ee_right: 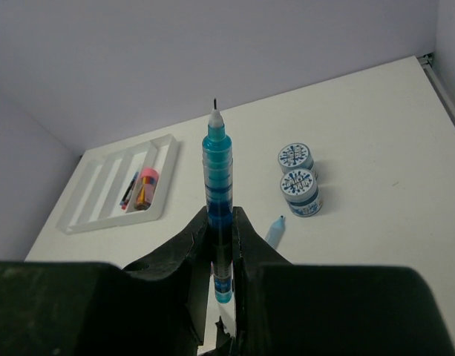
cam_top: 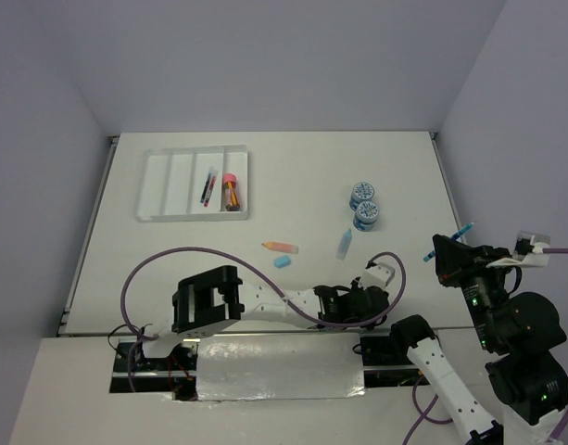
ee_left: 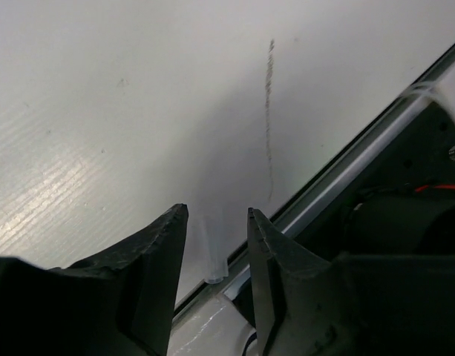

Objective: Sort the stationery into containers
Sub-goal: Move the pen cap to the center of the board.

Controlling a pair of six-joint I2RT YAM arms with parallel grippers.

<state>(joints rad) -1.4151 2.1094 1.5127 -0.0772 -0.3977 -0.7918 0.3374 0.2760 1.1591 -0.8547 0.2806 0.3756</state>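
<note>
A white matte table (cam_top: pixel 302 176) stands boxed in by pale lilac-grey walls (cam_top: pixel 265 56). The right pincer (ee_right: pixel 221 215), above the table near its right edge, is clamped on a thin translucent blue pen (ee_right: pixel 217 159), while the left pincer (ee_left: pixel 216 216) hangs low at the near edge, jaws apart. Far ahead-left of the right pincer, the white four-compartment plastic tray (ee_right: pixel 90 189) holds thin dark pens (ee_right: pixel 128 190) and, one compartment nearer that pincer, a pink-capped orange piece (ee_right: pixel 145 185)

- Between the fingers of my left pincer (ee_left: pixel 216 213) sits a pale, see-through sliver (ee_left: pixel 213 256), too blurred to name.
- The blue pen (ee_right: pixel 217 170) has its lower end sticking out past the fingers of my right pincer (ee_right: pixel 220 215).
- In the tray (cam_top: pixel 154 190), third compartment from its left wall, the thin pens (cam_top: pixel 208 187) are too small to count.
- The overhead view's bottom edge cuts off my right arm (cam_top: pixel 450 389).
</note>
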